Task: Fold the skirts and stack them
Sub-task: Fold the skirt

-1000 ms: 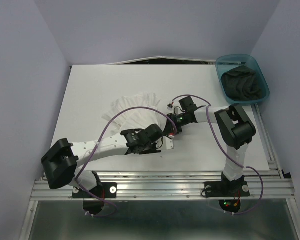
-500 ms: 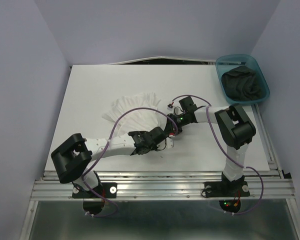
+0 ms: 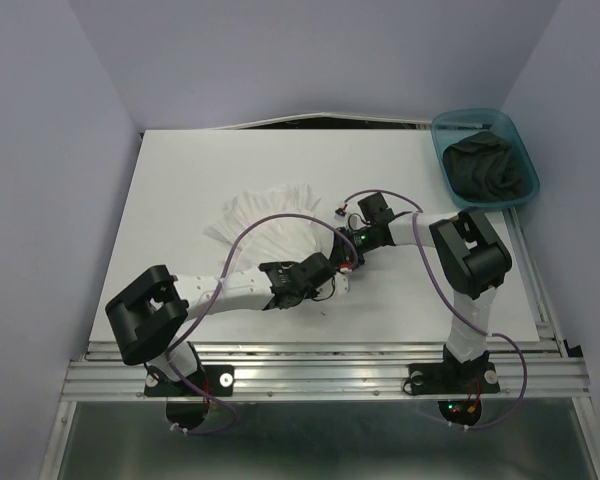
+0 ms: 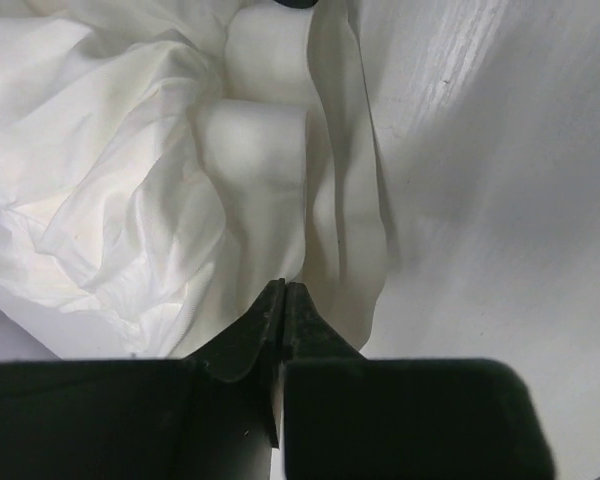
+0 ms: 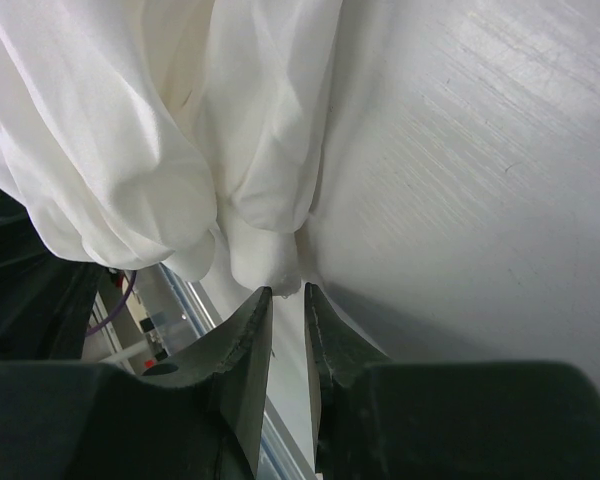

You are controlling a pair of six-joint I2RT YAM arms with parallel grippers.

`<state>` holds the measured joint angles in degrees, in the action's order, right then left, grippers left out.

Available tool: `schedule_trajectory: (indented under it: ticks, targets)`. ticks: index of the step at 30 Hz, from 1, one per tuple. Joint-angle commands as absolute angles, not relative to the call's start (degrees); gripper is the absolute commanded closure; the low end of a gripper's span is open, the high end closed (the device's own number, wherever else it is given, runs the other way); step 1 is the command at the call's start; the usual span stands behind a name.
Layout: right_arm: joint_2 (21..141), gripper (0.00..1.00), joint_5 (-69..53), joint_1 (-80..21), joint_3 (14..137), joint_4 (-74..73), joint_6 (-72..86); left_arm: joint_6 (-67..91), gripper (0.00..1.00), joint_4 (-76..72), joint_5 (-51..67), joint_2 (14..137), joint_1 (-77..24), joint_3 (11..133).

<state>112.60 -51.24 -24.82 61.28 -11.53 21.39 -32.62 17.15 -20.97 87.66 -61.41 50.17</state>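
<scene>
White skirt (image 3: 270,215) lies crumpled at mid-tabletop (image 3: 210,160), with both hands at its near-right edge. Left hand (image 4: 283,292) is clenched on a thin fold of the cloth. Right hand (image 5: 286,295), just beside it, is at a bunched hem, fingers a slit apart. Black skirt (image 3: 490,168) sits heaped in a teal bin (image 3: 470,113) at the far right corner.

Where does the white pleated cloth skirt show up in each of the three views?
Top external: the white pleated cloth skirt lies mid-table, by both arms' ends.
Left wrist: it fills the upper left.
Right wrist: it spreads across the upper left.
Shared landmark: the white table, right of the skirt in both wrist views.
</scene>
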Motion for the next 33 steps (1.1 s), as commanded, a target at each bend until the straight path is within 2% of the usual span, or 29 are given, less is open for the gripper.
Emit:
schedule_trajectory:
  ticks: [1,3,16,23,28,29,33]
  targets:
    - [110.83,0.75,-52.03,-25.22,61.87,-11.34,20.48,-32.96,0.94,14.42,-23.29,87.63,-61.44,50.36]
    - [110.92,0.75,-52.03,-25.22,61.87,-11.42,20.57,-33.13,1.0,13.8,-23.47,87.63,-61.44,50.54]
    - [110.92,0.75,-52.65,-25.22,61.7,-10.72,21.01,-32.61,1.0,14.41,-17.59,84.46,-61.35,55.55]
    - [110.66,0.73,-53.0,-25.22,61.61,-10.72,21.01,-32.52,1.0,12.57,-13.89,87.1,-61.44,55.38]
    - [109.43,0.63,-53.7,-25.22,61.09,-15.01,16.27,-32.96,1.0,10.11,-12.66,89.47,-61.44,53.09]
    - [109.34,0.54,-53.96,-24.44,60.91,-15.99,14.17,-32.96,1.0,9.41,-12.57,89.65,-61.44,52.39]
    - [108.9,0.31,-56.07,-22.33,61.52,-23.09,8.46,-32.96,1.0,8.35,-12.13,90.0,-61.44,51.24]
